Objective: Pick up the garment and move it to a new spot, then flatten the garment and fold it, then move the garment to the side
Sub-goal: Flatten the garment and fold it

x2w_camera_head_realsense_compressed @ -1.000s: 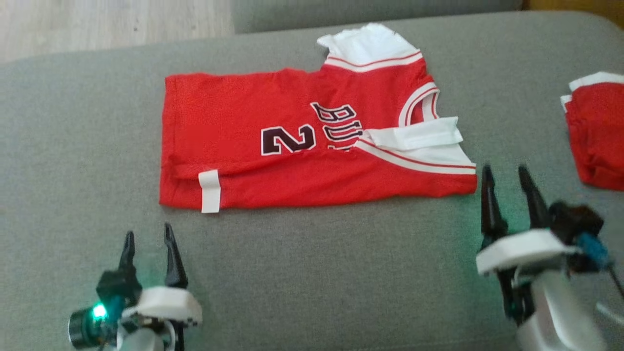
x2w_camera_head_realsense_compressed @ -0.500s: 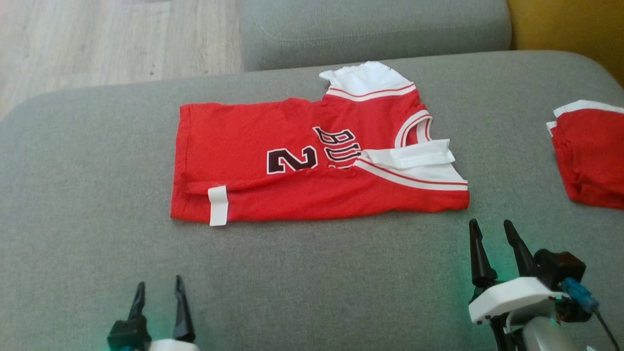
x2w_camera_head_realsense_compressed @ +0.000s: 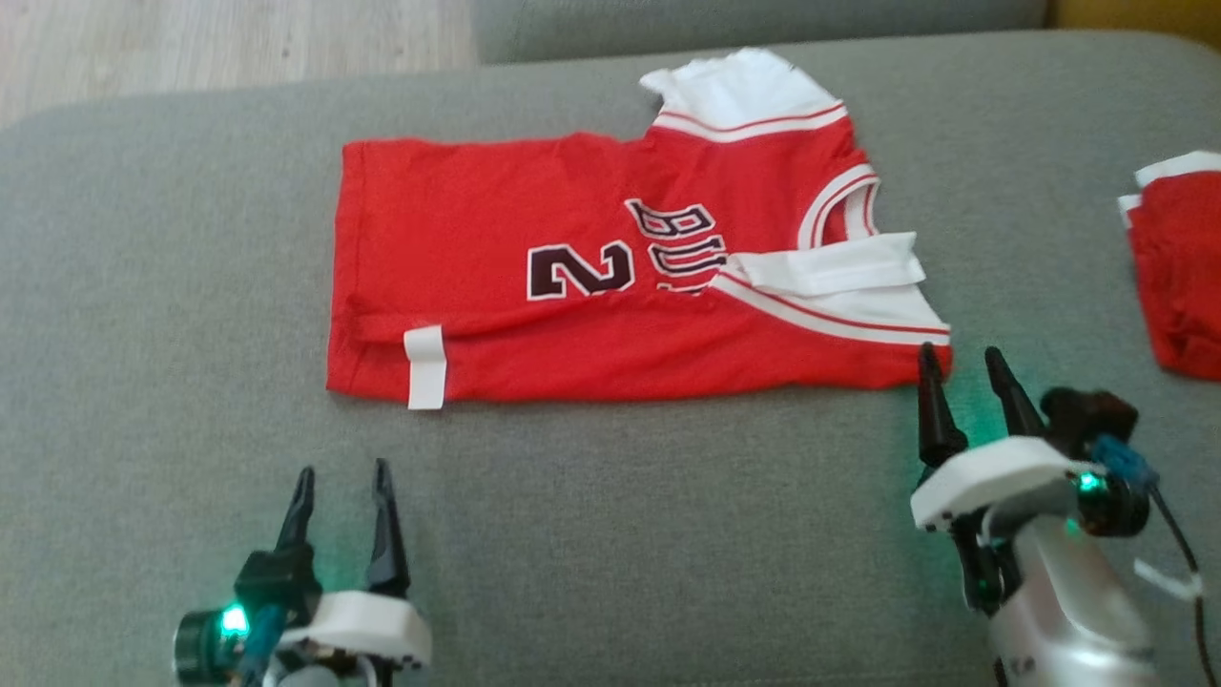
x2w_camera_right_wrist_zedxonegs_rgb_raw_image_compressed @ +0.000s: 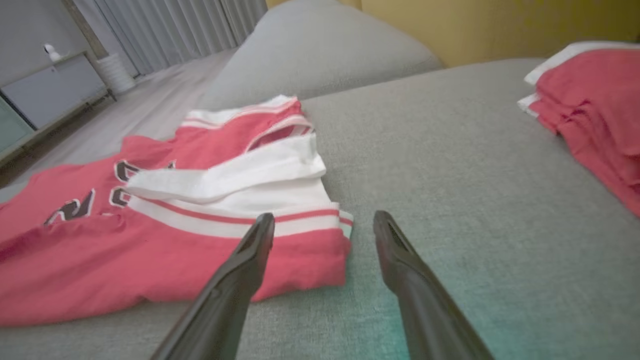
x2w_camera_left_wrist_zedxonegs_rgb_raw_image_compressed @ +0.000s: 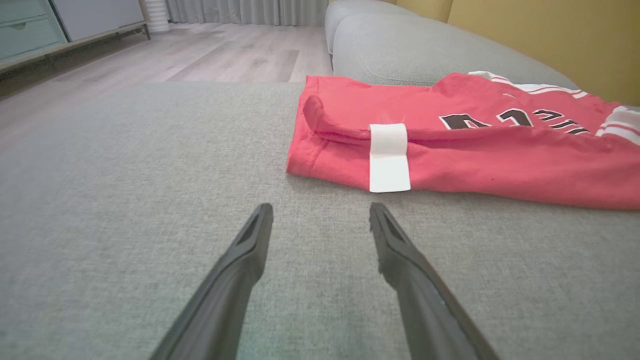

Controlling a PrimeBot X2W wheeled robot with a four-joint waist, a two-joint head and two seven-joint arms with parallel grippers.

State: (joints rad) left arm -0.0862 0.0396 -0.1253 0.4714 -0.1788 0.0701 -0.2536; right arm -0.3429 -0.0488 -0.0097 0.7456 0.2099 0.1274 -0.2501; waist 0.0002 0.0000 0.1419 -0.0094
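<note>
Both empty, jaws wide, left gripper (x2w_camera_head_realsense_compressed: 343, 467) near jersey (x2w_camera_head_realsense_compressed: 534, 229) hem, right gripper (x2w_camera_head_realsense_compressed: 959, 350) at its corner.

At the lower left of the head view, the left fingers (x2w_camera_head_realsense_compressed: 386, 534) are two slim black spikes tapering to points, set in a white rounded housing (x2w_camera_head_realsense_compressed: 358, 620) beside a dark round camera module (x2w_camera_head_realsense_compressed: 196, 647) with a green light (x2w_camera_head_realsense_compressed: 232, 620). At the lower right, the right fingers (x2w_camera_head_realsense_compressed: 937, 420) join a matching white housing (x2w_camera_head_realsense_compressed: 992, 477) on a silver forearm (x2w_camera_head_realsense_compressed: 1068, 611), with a blue connector (x2w_camera_head_realsense_compressed: 1118, 460) and a thin black cable (x2w_camera_head_realsense_compressed: 1183, 563). Seen close in the wrist views, the fingers are matte dark grey.
</note>
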